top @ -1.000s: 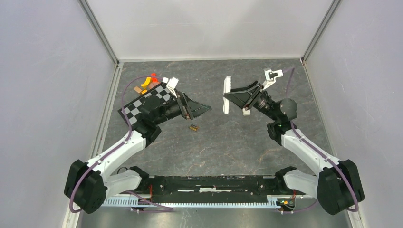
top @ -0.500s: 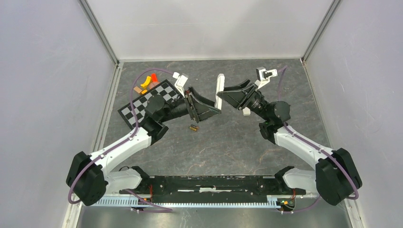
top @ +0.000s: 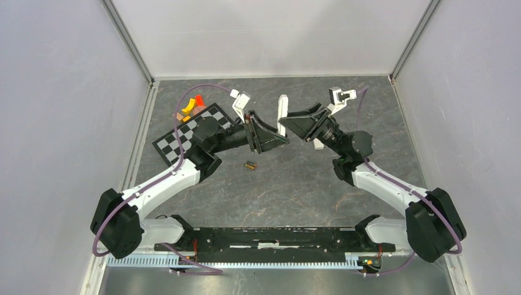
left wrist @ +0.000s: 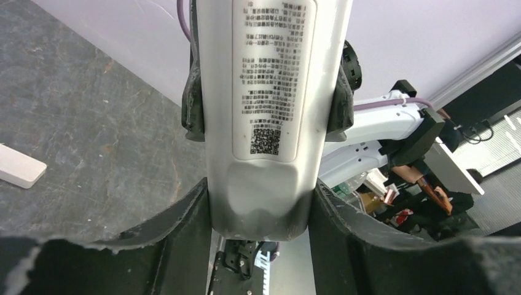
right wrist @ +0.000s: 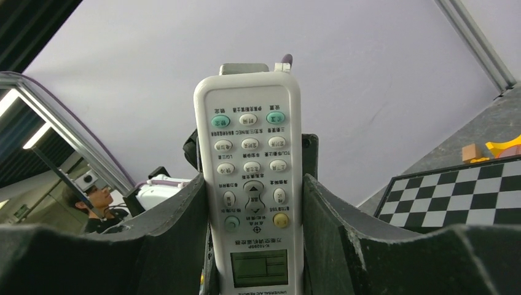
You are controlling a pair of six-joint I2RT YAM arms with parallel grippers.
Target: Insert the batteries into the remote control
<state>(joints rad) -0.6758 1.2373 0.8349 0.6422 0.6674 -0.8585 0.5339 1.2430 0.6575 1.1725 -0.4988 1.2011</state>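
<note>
Grip: left fingers (left wrist: 178,246) and right fingers (right wrist: 166,239) both pinch remote (right wrist: 250,184), aloft over bench (top: 295,190) centre, toward far edge. Batteries (top: 250,165) lie loose mid-bench. Risk: uneven pull between arms could twist or drop remote.

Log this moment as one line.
left gripper: shut on remote control | right gripper: shut on remote control | remote control: aloft between both | batteries: on table, not loaded
</note>
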